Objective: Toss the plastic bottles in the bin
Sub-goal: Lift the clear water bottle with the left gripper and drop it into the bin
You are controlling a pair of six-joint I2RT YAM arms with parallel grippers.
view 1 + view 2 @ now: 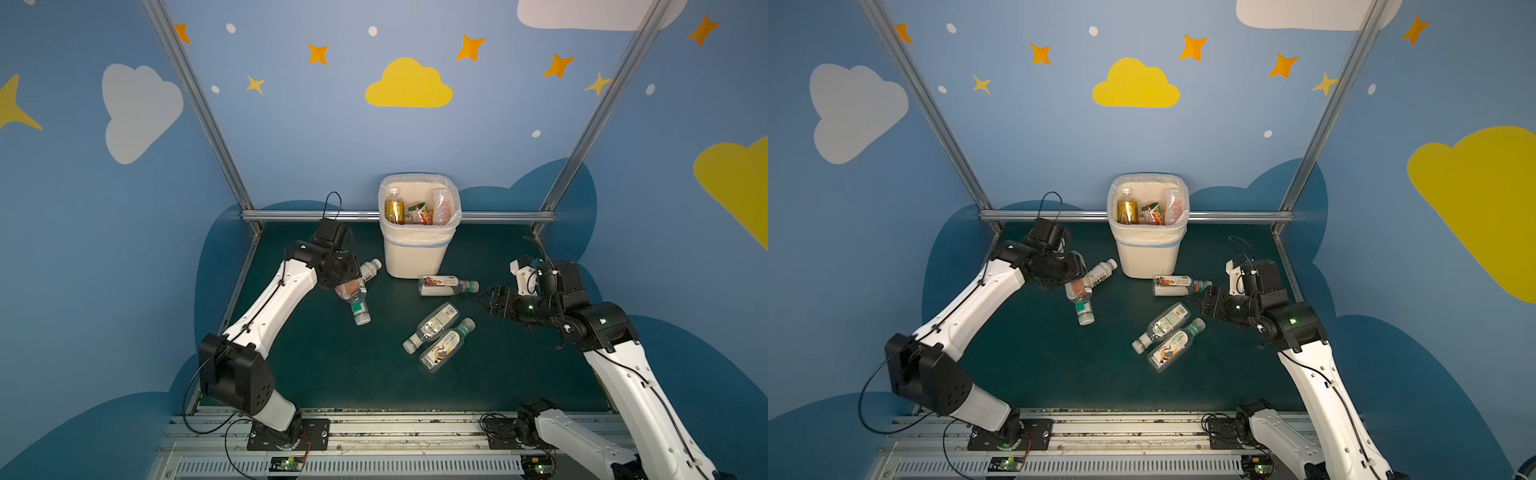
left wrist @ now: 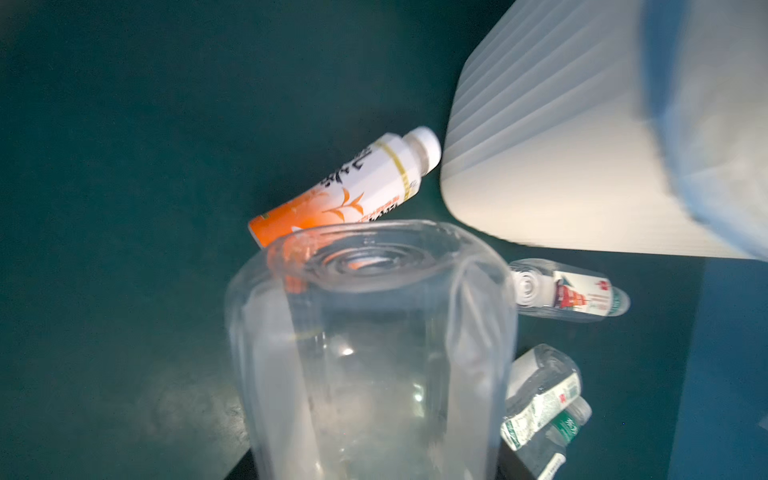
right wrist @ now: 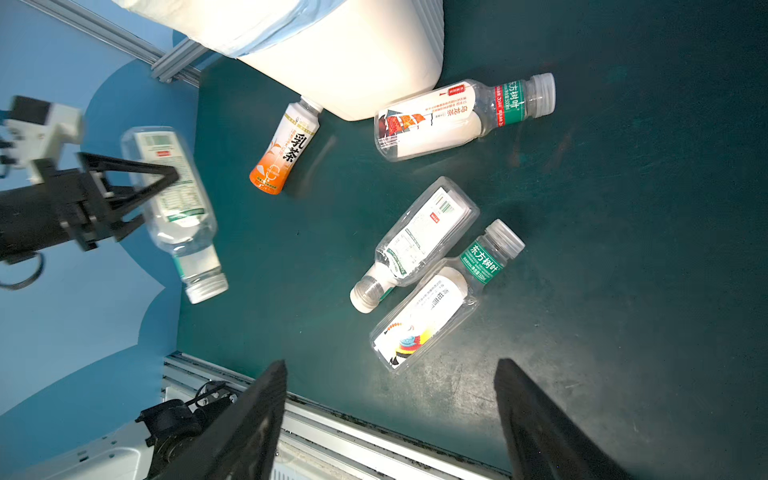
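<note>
Left end effector (image 3: 160,195) grips a clear bottle (image 1: 356,305), lifted off the surface (image 1: 332,374) left of the bin (image 1: 415,257).
It should rise well above the bin before letting go; the right end effector (image 1: 486,302) hovers open by a red-labelled bottle (image 1: 446,286).

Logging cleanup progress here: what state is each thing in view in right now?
bin: upright, lined, bottles inside
left gripper: shut on clear bottle
clear bottle: held aloft, cap downward
right gripper: open, empty
orange-label bottle: lying beside bin
red-label bottle: lying in front of bin
bottle pair: lying side by side, touching
</note>
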